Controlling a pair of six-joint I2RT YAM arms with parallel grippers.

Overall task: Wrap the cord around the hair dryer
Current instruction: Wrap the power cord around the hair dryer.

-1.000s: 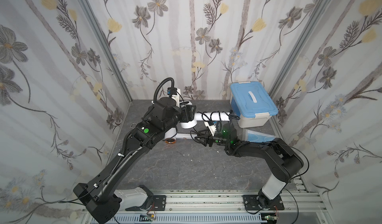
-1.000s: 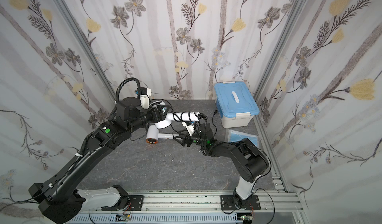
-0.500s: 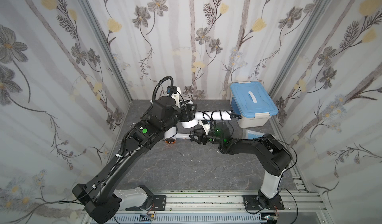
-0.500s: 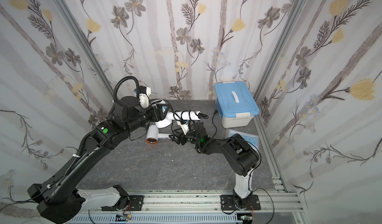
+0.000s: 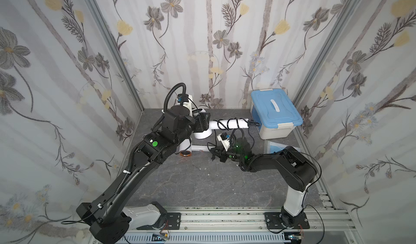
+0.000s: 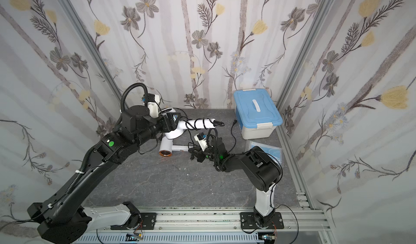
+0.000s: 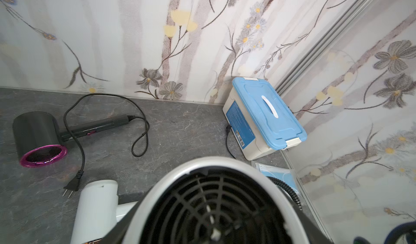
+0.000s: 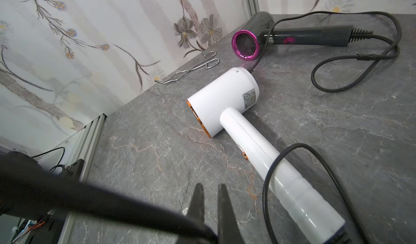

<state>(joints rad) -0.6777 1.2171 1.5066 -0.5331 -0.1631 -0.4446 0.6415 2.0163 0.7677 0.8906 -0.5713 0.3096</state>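
A white dryer point(image 5: 212, 125) hangs above the rear of the grey table point(image 5: 191, 182). The left claw point(image 5: 202, 125) is clamped on its head, and the handle juts level toward the blue-lidded box point(image 5: 275, 114). The black cord point(image 5: 227, 124) winds in several loose turns round the handle. It then droops from near the head toward the right claw. From the left wrist, the dryer's rear point(image 7: 213, 209) fills the foreground, a white rim around a black grille of spokes and rings.

Below it a second white dryer point(image 8: 225, 101) with a copper-ringed nozzle lies on its side on the table. A loop of black cord is draped across its handle. The right claw point(image 8: 210, 193) hovers low over the table just beside the end of that handle, its jaws drawn almost together. A dark, blurred strand runs up to their base, and whether it is pinched there cannot be told. A black dryer point(image 7: 36, 130) with a magenta ring lies by the back wall.
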